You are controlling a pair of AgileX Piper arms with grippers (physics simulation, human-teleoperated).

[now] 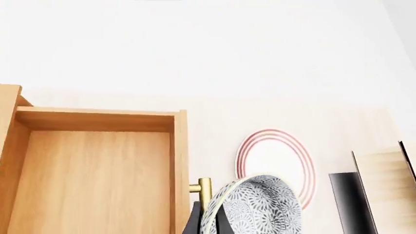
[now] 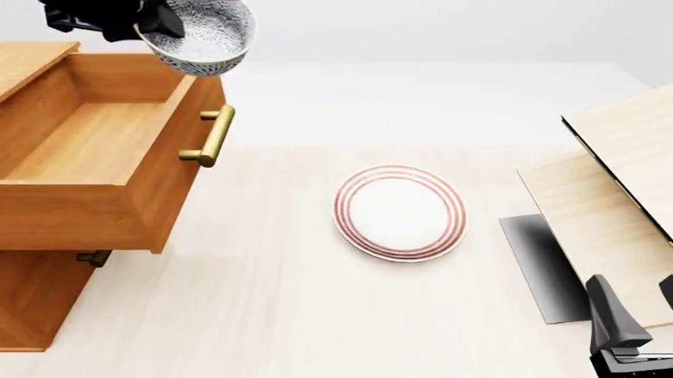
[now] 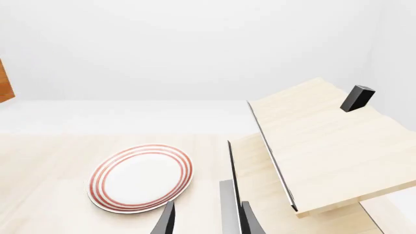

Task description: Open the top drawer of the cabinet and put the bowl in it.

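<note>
Your left pincer (image 2: 147,30) grips the bowl (image 2: 202,35) by its rim, above the open top drawer's (image 2: 94,146) front edge.

The bowl (image 2: 202,33) hangs above the open top drawer's (image 2: 94,142) right front corner.

A bright white room with a light wood table.
Pale wood furniture (image 2: 620,197) with a black edge stands on the table (image 2: 315,315) at the right.
</note>
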